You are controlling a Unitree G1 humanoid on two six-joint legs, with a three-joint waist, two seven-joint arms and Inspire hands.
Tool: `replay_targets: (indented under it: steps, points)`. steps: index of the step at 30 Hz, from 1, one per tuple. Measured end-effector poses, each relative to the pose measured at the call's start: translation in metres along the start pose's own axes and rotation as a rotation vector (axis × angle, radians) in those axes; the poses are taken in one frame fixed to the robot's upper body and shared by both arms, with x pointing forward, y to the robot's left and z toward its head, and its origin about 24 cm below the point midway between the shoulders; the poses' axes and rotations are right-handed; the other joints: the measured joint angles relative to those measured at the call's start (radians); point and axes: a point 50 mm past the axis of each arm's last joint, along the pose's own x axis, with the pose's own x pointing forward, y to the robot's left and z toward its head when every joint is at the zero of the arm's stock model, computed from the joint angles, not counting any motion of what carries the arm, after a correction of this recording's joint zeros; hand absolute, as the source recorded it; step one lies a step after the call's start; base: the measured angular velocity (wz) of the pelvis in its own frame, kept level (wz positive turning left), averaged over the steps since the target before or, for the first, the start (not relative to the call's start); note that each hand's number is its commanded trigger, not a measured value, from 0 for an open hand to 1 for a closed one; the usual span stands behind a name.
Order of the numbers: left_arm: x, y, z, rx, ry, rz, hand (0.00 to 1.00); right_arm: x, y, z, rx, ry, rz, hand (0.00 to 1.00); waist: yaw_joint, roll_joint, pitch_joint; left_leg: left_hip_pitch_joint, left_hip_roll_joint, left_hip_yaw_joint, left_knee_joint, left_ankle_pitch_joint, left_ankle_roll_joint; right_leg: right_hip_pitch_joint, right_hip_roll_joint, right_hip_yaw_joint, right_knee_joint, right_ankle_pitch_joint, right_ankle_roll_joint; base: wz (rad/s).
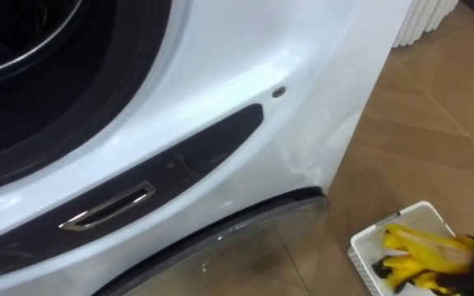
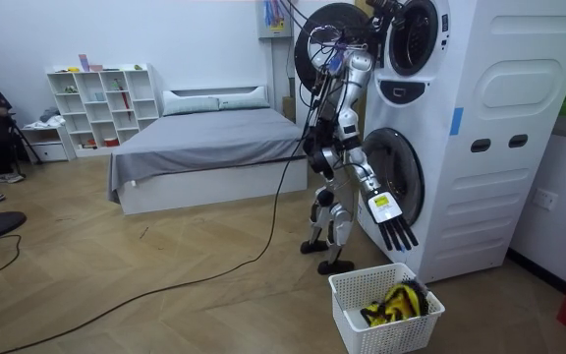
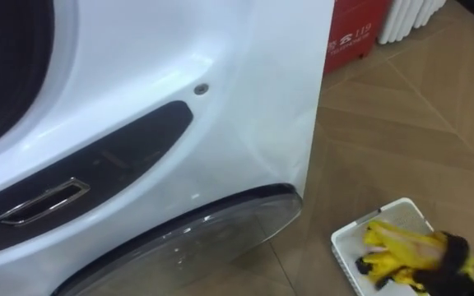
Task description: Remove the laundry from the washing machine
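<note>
I stand close against the white stacked washing machine [image 2: 460,128]. Its upper drum opening [image 1: 31,57] is at the top left of the eye views. In the room view my left hand [image 2: 379,14] is raised to that upper drum [image 2: 413,34], and its fingers are hidden there. My right hand [image 2: 393,228] hangs low with straight fingers, open and holding nothing, just above the white basket [image 2: 381,307]. Yellow and black clothes [image 1: 422,251] lie in the basket [image 1: 410,219], on the floor at my right.
A dark panel with a chrome handle [image 1: 109,205] runs below the drum. The lower machine's round door [image 3: 220,226] bulges out beneath it. The upper door [image 2: 324,44] stands swung open. A bed [image 2: 204,147] and a shelf [image 2: 101,103] stand further back on the wooden floor.
</note>
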Motion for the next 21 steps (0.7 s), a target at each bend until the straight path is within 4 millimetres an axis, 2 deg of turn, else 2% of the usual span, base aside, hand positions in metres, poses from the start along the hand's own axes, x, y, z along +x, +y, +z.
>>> replay_targets:
  steps: [10,21]
  points:
    - [0.000,0.000,0.000,-0.040,0.003,-0.001,0.00,-0.005,-0.003,-0.015,-0.030,0.029,0.013,0.00,0.000,-0.004,-0.0005,0.004,0.000,-0.005,-0.003,0.000,0.000,0.009,-0.001,-0.002,-0.009,0.000,0.000,0.00]
    - [0.000,0.000,0.000,-0.039,0.004,-0.005,0.00,-0.006,-0.003,-0.018,-0.014,0.048,0.013,0.00,0.001,-0.013,-0.0007,0.025,-0.004,-0.010,-0.015,0.000,0.000,0.028,-0.003,-0.004,-0.018,0.001,0.002,0.00]
